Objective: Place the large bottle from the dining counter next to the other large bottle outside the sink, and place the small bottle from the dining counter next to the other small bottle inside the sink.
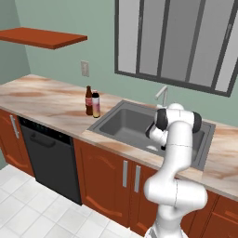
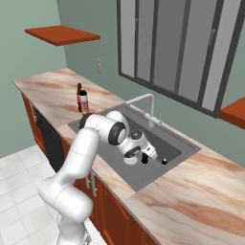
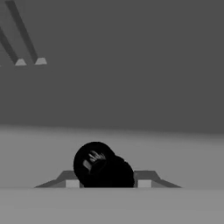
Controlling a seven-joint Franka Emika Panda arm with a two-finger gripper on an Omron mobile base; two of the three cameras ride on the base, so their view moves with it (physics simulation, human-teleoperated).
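My gripper (image 3: 108, 183) reaches down into the grey steel sink (image 1: 116, 122), shut on the small bottle (image 3: 101, 165), a short black one seen from above between the fingertips. From the right base view the gripper (image 2: 143, 157) holds that small bottle (image 2: 145, 159) low over the basin floor. Another small dark bottle (image 2: 164, 161) stands just beside it in the sink (image 2: 184, 144). On the worktop left of the basin, the large bottle (image 1: 96, 105), pink above and yellow below, stands touching the other large bottle (image 1: 88, 100), brown with a red label. The dining counter is out of view.
A curved silver tap (image 2: 142, 99) rises behind the basin. A black dishwasher (image 1: 50, 155) and wooden cabinet doors (image 1: 108, 179) sit under the marbled worktop (image 1: 42, 100). A red shelf (image 1: 44, 37) hangs at the upper left, and a window (image 1: 181, 42) is behind the sink.
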